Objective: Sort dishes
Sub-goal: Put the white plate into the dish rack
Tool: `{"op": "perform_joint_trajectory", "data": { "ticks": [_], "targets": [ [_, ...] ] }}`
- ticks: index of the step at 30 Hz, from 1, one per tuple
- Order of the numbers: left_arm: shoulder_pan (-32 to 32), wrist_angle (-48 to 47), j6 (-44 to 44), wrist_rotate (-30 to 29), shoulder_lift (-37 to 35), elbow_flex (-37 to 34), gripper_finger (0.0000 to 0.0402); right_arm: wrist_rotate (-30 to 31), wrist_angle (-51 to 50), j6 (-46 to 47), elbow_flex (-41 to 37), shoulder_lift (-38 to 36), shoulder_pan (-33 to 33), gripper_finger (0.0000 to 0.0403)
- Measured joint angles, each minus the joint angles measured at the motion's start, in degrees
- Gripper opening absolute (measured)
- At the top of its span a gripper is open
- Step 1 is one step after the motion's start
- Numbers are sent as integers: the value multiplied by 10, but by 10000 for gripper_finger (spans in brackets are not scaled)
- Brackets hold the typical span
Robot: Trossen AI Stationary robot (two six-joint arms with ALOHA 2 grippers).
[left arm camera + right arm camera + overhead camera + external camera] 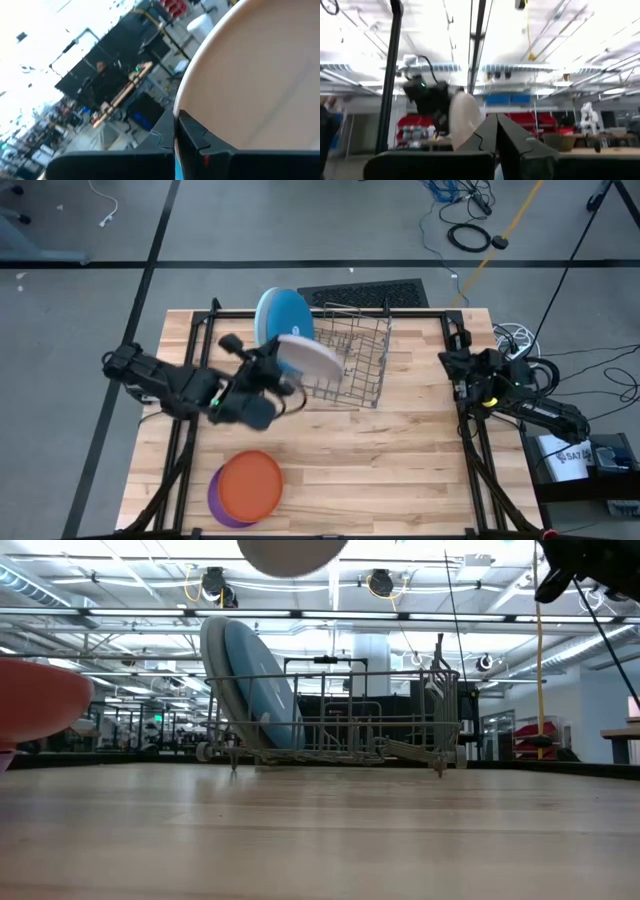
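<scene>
— What have you got there, and why up in the air?

— My left gripper [283,372] has its fingers clenched on the rim of the off-white plate [308,358]. I carry it high, just beside the near-left corner of the dish rack [352,360], so its edge should clear the wires before going down into a slot. From the low view only its lower curve shows at the top, well above the surface [400,470].

— How is the arm set?

— The left arm reaches in from the left side, stretched toward the rack, the wrist turned so the plate stands tilted rather than flat. That suits a rack that takes plates on edge, I judge.

— What else is sorted?

— A light blue plate [283,314] already leans upright at the rack's left end. The orange plate [250,485] lies on the purple plate [217,498] near the front, apart from everything.

— And your other arm?

— The right gripper [462,376] waits at the right edge, folded back; its fingers look pressed together, grasping nothing.
</scene>
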Motion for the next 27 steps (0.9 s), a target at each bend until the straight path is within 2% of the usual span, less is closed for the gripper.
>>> {"op": "perform_joint_trajectory", "data": {
  "ticks": [5,9,15,21,27],
  "targets": [
    [80,42,51,72,0,0,0,29,-1,-11,0,0,0,4],
    [143,156,170,201,0,0,0,68,-11,-9,0,0,0,4],
    [230,308,323,413,0,0,0,66,-9,-21,0,0,0,4],
    [325,351,329,630,0,0,0,65,-13,-23,2,0,0,4],
    [410,346,284,851,0,0,0,65,-82,-57,76,36,0,5]
  ]
}}
